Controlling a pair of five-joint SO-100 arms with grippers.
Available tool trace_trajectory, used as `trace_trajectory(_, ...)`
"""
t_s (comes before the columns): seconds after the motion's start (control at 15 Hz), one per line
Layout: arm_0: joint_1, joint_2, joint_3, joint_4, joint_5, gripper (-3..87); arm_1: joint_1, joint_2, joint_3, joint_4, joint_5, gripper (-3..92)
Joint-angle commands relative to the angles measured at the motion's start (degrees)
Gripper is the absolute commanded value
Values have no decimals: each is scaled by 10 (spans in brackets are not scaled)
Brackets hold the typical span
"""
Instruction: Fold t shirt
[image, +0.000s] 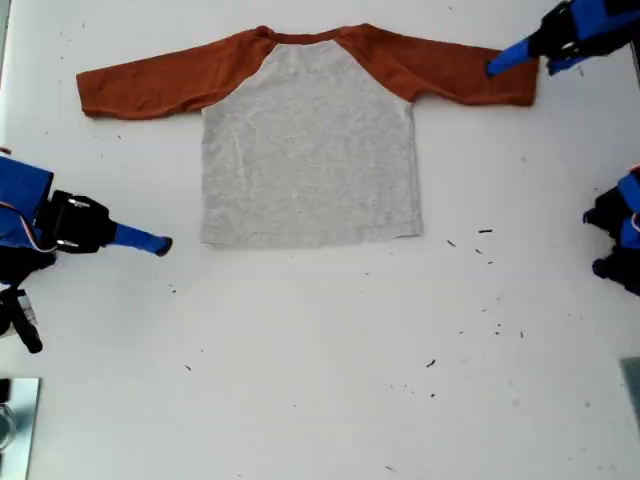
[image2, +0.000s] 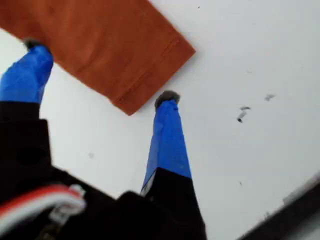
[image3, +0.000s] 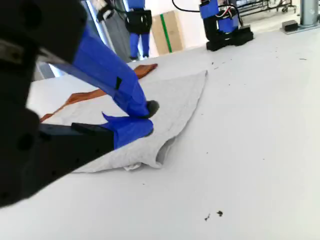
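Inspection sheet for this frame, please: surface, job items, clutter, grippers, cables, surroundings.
Surface: white table, flat, with scattered marks.
Job's things: small t shirt with a heather-grey body and rust-orange sleeves, lying flat and unfolded with its sleeves spread. No print shows.
Clutter: small dark specks towards the exterior view's right; a shiny metal object in that view's lower left corner.
Grippers: my first gripper is open, its blue fingers straddling a sleeve cuff. My second gripper looks shut, just off the shirt's hem corner.
Cables: red and white wires on the first arm.
Surroundings: a cardboard box with a green stripe beyond the table.
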Motion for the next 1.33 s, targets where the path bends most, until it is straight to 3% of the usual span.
trace_trajectory(0.0,-11,4,8,4,-8,-3,-25,-35,22,-86,-2,382)
trace_trajectory(0.07,-11,4,8,4,-8,-3,-30,-52,33,-107,-2,358)
trace_trajectory(0.13,-11,4,8,4,-8,-3,-30,-67,40,-120,-8,276)
trace_trajectory(0.2,-12,4,9,4,-8,-3,-29,-76,44,-131,-11,110)
trace_trajectory(0.27,-13,4,9,4,-8,-3,-29,-79,47,-134,-15,77)
trace_trajectory(0.67,-14,4,9,4,-8,-3,-26,-27,11,-102,-41,38)
trace_trajectory(0.8,-15,4,9,4,-18,-3,-54,22,-33,-46,-28,36)
trace_trajectory(1.0,-18,4,9,4,-18,-3,-217,63,-195,73,69,35)
trace_trajectory(1.27,-23,4,9,4,-18,-3,-517,-70,-488,87,204,42)
